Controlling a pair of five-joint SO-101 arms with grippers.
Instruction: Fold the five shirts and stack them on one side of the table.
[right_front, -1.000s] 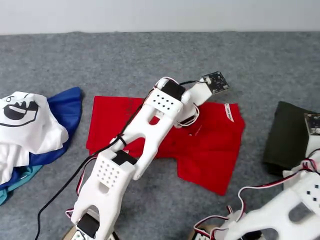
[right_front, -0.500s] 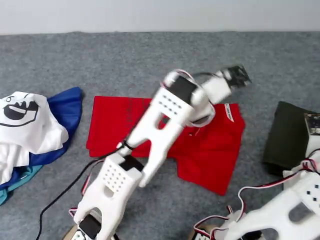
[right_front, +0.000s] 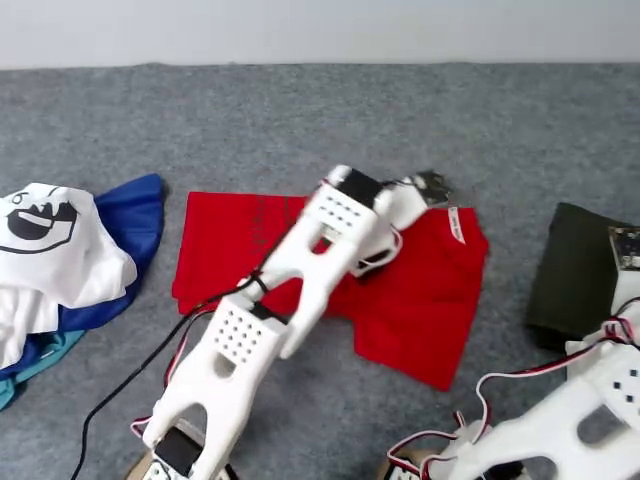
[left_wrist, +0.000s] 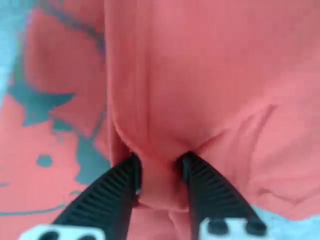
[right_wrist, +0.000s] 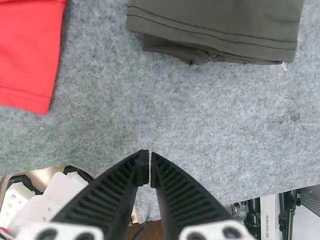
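Observation:
A red shirt (right_front: 420, 290) lies spread in the middle of the grey table. My left arm (right_front: 330, 225) stretches over it, and my left gripper (left_wrist: 159, 167) is part open around a raised fold of the red shirt (left_wrist: 200, 75) near its middle. A folded dark olive shirt (right_front: 575, 270) rests at the right side. My right gripper (right_wrist: 145, 164) is shut with nothing in it, hovering over bare table between the olive shirt (right_wrist: 215, 25) and the red shirt's hem (right_wrist: 27, 55). At the left lies a heap: a white printed shirt (right_front: 55, 250) on a blue shirt (right_front: 125, 225) and a teal one (right_front: 25, 365).
The grey table (right_front: 300, 120) has free room along the back and in front of the red shirt. My right arm (right_front: 560, 415) stands at the front right corner, and a black cable (right_front: 130, 375) runs by the left arm's base.
My left arm's wrist rose and swung toward the back right, then came down again onto the middle of the red shirt. The right arm stayed still.

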